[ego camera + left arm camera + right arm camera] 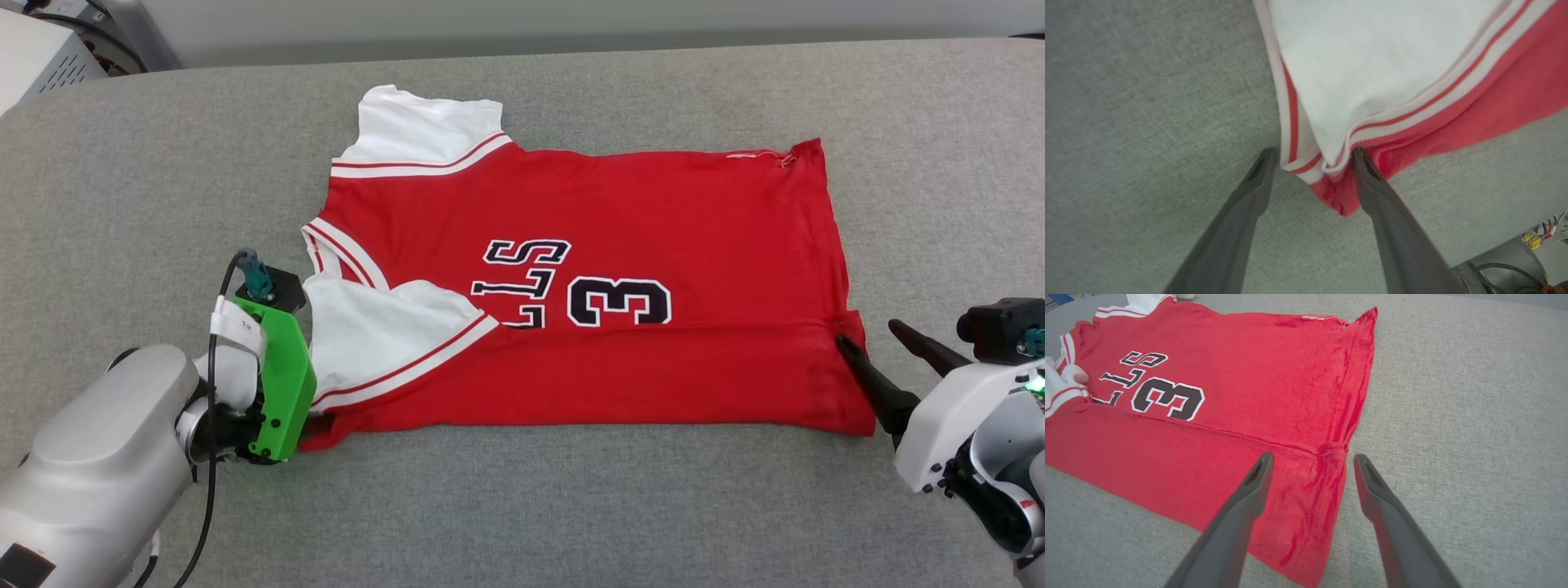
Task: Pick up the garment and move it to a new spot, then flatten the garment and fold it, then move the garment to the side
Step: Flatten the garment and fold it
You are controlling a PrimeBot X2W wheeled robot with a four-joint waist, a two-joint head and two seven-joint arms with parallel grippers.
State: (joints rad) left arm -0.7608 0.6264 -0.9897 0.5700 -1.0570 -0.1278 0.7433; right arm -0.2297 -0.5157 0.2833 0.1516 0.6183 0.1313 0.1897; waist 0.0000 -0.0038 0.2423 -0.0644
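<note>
The garment (pixel 620 220), a red jersey with white sleeves, lies flat on the grey cushioned surface (pixel 522 506), its near long edge folded over the lettering so only "LLS" and "3" show. My left gripper (pixel 1312 157) is open, and its fingers straddle the corner where the white sleeve (pixel 1372 61) with striped trim meets the folded red edge. Its green housing (pixel 282 384) sits at the garment's lower-left corner. My right gripper (pixel 867 333) is open at the right hem. In the right wrist view, one finger of this gripper (pixel 1312 458) lies over the red cloth (pixel 1249 367) and the other over bare surface.
A pale equipment box (pixel 41 57) stands beyond the surface's far-left corner. Cables (pixel 1539 239) show at the lower right of the left wrist view. Bare grey surface runs along the front and to the right of the garment.
</note>
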